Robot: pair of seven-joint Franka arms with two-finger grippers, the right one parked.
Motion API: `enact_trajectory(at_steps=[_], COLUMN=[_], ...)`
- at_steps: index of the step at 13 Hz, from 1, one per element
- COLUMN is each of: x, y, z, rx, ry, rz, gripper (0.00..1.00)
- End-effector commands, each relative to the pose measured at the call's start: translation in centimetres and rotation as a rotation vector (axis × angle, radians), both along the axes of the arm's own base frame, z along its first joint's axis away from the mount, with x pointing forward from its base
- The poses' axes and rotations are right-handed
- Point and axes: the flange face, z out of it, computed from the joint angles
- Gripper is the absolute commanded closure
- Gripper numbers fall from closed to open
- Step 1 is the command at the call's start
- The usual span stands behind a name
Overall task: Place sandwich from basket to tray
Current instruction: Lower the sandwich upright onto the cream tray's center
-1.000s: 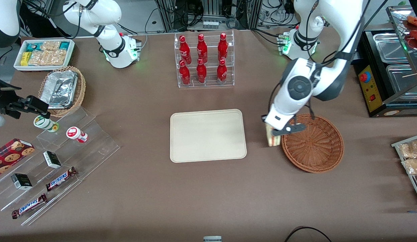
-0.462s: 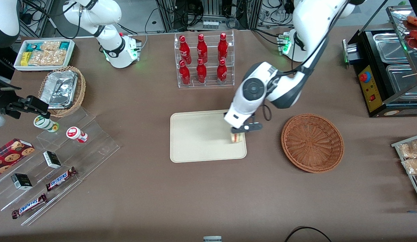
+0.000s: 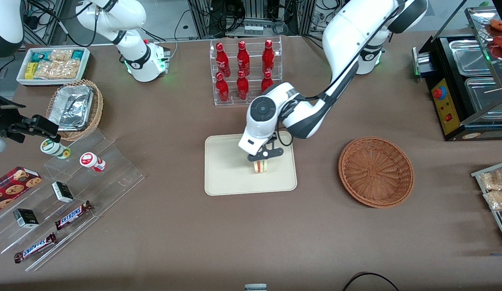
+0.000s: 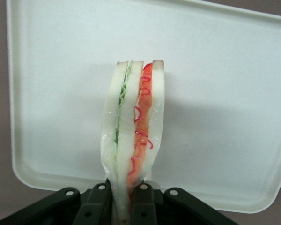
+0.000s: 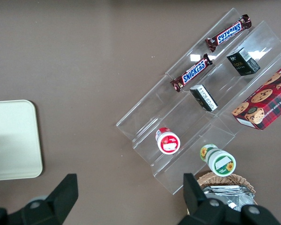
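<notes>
Hand [image 3: 262, 158] sits over the tray [image 3: 226, 178], clamped tight on the sandwich [image 3: 260, 166]; in the wrist view we see both fingers [image 4: 141, 206] pinching the wedge [image 4: 133, 136] at one end, cut edge facing the camera. Basket [image 3: 376, 171] rests on the tabletop [image 3: 162, 226] beside the tray, toward the working arm's end.
</notes>
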Motion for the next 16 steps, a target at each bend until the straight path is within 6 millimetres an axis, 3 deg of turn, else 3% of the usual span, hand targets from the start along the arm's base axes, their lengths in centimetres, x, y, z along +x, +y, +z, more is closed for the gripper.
enact_trajectory(at_steps=[1,5,10,11,12,13,16], x=[0.2,1.0,0.9,0.8,1.1,1.2,1.6], y=[-1.5,-1.9,-2.1,-2.1,-2.2,-2.2,-2.3], z=[-0.2,-0.3,-2.4,-2.9,-2.7,-2.5,-0.9], rx=[0.026,0.021,0.043,0.045,0.04,0.037,0.029], ry=[-0.003,-0.011,0.001,0.005,0.002,-0.002,-0.018], rz=[0.006,0.027,0.087,0.088,0.091,0.091,0.091], gripper=[1.0,1.0,1.0,0.72,0.12,0.0,0.0])
